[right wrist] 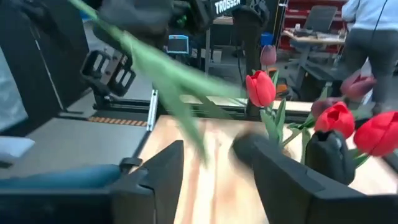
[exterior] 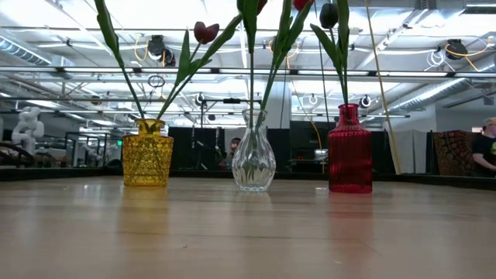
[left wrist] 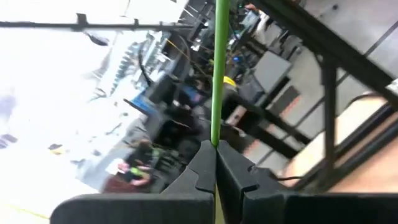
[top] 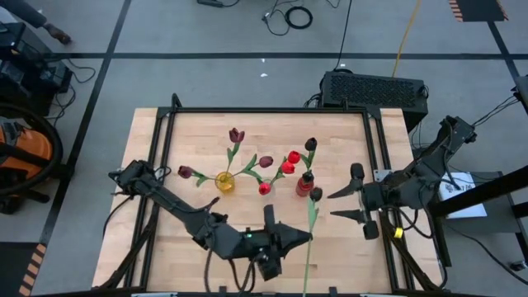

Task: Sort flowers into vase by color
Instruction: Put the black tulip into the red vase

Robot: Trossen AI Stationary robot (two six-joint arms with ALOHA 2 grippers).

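Three vases stand in a row mid-table: a yellow vase [exterior: 147, 152], a clear vase [exterior: 253, 159] and a red vase [exterior: 349, 151], all with tulips in them. In the high view, dark tulips [top: 237, 134] spread from the yellow vase [top: 224, 182] and red tulips [top: 287, 167] stand beside the red vase [top: 305, 185]. My left gripper [top: 309, 237] is shut on a dark-headed tulip [top: 316, 195] near the table's front edge. To the right of that tulip, my right gripper [top: 332, 206] stands open with nothing between its fingers [right wrist: 155, 171]. My left gripper pinches the tulip's thin green stem [left wrist: 216, 134] between its two shut fingers, about midway along it. The fingers reach roughly level from the table's left and lie across the stem. The tulip is lifted clear, its dark head toward the vases and its stem end [top: 306, 280] toward the near edge.
A black frame rail [top: 272, 110] runs around the tabletop. A black box [top: 375, 89] sits beyond the far right corner. Bare wood lies in front of the vases [exterior: 248, 232]. A person [right wrist: 373, 37] shows in the room behind.
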